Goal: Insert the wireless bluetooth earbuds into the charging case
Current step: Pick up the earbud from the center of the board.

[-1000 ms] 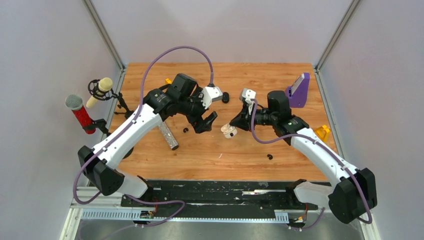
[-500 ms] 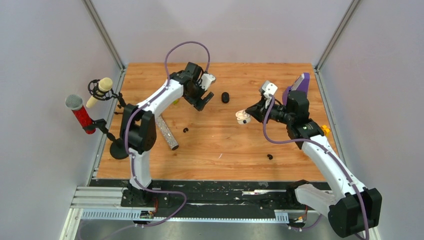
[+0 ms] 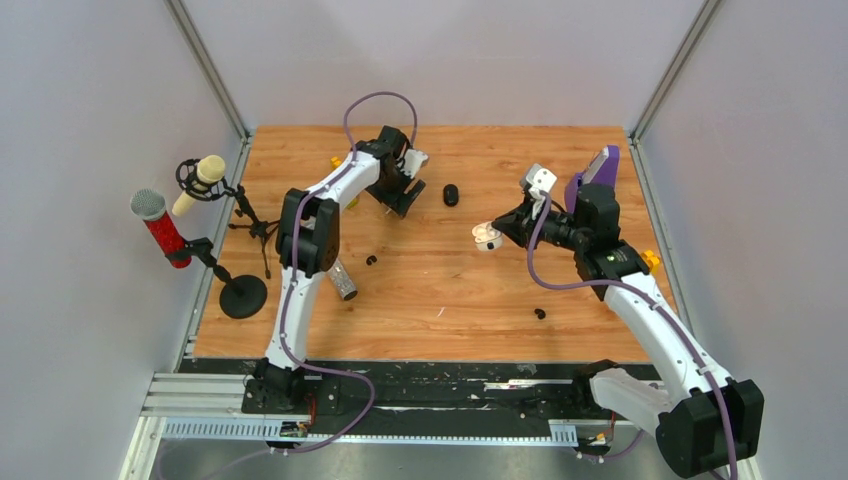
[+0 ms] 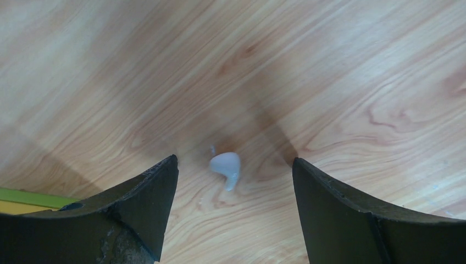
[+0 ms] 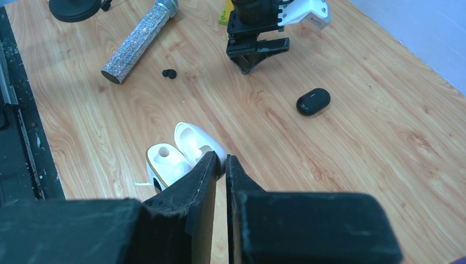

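My left gripper [image 3: 400,196] hovers low over the back of the table, open, with a small white earbud [image 4: 226,168] lying on the wood between its fingers and touching neither. From above, the gripper hides most of that earbud. My right gripper [image 5: 222,160] is shut on the raised lid of the open white charging case [image 3: 487,235], held above the table right of centre; its sockets [image 5: 165,157] face up. A closed black case [image 3: 451,193] lies between the grippers. Black earbuds lie at mid-left [image 3: 372,261] and near the front right [image 3: 540,313].
A glittery silver microphone [image 3: 340,280] lies by the left arm. A red and a beige microphone on stands [image 3: 243,297] stand at the left edge. A purple device [image 3: 597,180] leans at the back right, a yellow piece [image 3: 648,262] sits near the right edge, and a white sliver [image 3: 438,312] lies mid-front.
The left arm swung from the middle to the back of the table and came down over the white earbud, jaws narrowing slightly. The right gripper carried the white case rightward, then held still.
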